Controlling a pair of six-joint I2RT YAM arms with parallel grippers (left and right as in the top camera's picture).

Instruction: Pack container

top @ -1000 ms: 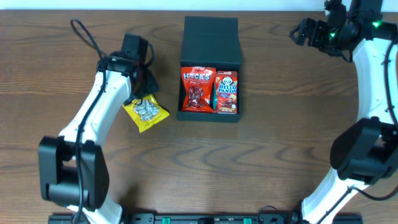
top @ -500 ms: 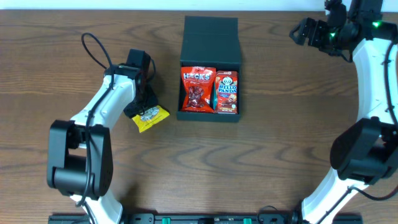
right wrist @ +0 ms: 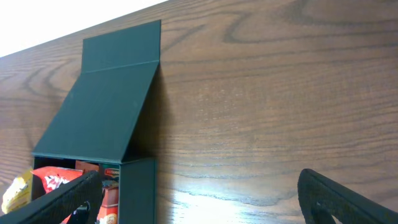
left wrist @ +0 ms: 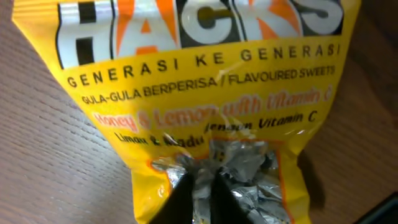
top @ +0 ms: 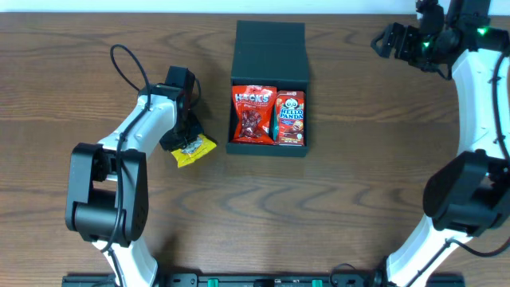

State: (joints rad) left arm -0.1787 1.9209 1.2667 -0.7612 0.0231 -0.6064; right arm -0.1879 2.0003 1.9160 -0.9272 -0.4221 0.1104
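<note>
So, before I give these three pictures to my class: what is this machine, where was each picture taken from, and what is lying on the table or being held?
These are two white robot arms at a wooden table, each ending in a two-fingered pincer. The wide picture looks straight down from above. The other two come from small cameras on the arms' wrists, so each shows its own fingers at the bottom edge.

In the middle stands a dark green box with its lid flipped back. Inside it, a red bag and a red carton lie side by side. Left of the box is a yellow sweets bag.

The left pincer is shut on one end of that bag, as its close-up shows. The right pincer is open and holds nothing, off at the far right corner.
</note>
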